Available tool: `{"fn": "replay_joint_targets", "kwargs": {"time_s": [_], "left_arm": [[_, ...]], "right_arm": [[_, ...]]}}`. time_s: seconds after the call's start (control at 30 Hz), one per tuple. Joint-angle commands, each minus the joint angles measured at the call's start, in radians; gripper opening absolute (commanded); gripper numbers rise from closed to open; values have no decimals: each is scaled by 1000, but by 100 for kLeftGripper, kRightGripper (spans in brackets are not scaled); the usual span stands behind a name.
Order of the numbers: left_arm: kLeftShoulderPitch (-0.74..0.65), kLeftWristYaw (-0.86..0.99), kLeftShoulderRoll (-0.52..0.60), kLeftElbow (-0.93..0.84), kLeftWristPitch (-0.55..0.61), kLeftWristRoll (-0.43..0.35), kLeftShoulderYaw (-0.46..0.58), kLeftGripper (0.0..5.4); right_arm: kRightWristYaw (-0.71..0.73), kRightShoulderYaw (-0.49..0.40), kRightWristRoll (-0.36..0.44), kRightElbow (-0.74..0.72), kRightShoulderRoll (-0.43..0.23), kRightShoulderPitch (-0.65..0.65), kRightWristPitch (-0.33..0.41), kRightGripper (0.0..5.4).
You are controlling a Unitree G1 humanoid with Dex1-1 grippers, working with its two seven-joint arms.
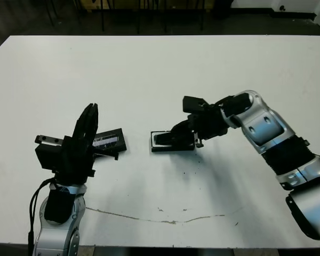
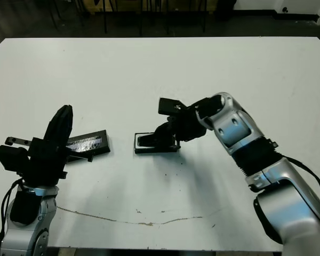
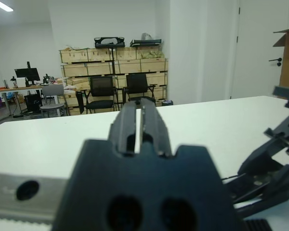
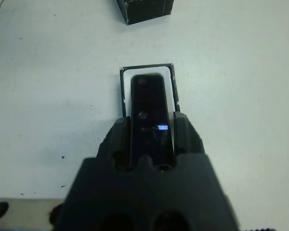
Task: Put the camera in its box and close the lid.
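The box (image 1: 172, 144), a shallow black tray with white lining (image 4: 127, 82), lies near the table's middle. My right gripper (image 1: 177, 136) reaches over it from the right and is shut on the camera (image 4: 149, 108), a slim black bar whose far end lies over the lining; its fingers (image 4: 185, 137) flank the bar. I cannot tell whether the camera rests in the tray or hangs just above it. The lid (image 1: 108, 142), flat and black with a shiny strip, lies left of the box. My left gripper (image 1: 92, 109) stands beside the lid, pointing forward and slightly up, shut and empty.
A thin crack line (image 1: 165, 218) runs along the table near the front edge. Chair legs (image 1: 101, 10) show beyond the far edge. In the left wrist view, office chairs and wooden crates (image 3: 111, 62) stand behind the table, and the right gripper (image 3: 272, 161) shows at one side.
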Motion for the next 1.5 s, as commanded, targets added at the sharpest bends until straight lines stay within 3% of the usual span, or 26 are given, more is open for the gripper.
{"fn": "replay_joint_targets", "kwargs": {"time_s": [0.03, 0.43, 0.63, 0.87, 1.03, 1.33, 1.5], "left_arm": [[51, 8, 3, 8, 4, 8, -4, 0], [53, 10, 5, 14, 2, 1, -3, 0], [53, 7, 8, 18, -10, 1, 0, 0], [55, 9, 3, 20, -5, -7, -4, 0], [54, 9, 3, 14, 5, -11, -3, 0], [47, 8, 7, 20, 0, -6, 1, 0], [46, 11, 9, 18, 1, 3, 4, 0]], "right_arm": [[10, 28, -25, 26, 10, 13, -8, 91], [1, 45, -57, 57, 24, 32, -44, 91], [-37, 33, -88, -8, -13, 73, -122, 91], [2, -25, -64, 56, -64, 68, -362, 209], [6, -63, -56, 49, -95, 69, -374, 294], [4, -128, -19, -49, -140, 105, -326, 448], [-12, -251, 129, -112, -130, 147, -136, 535]]}}
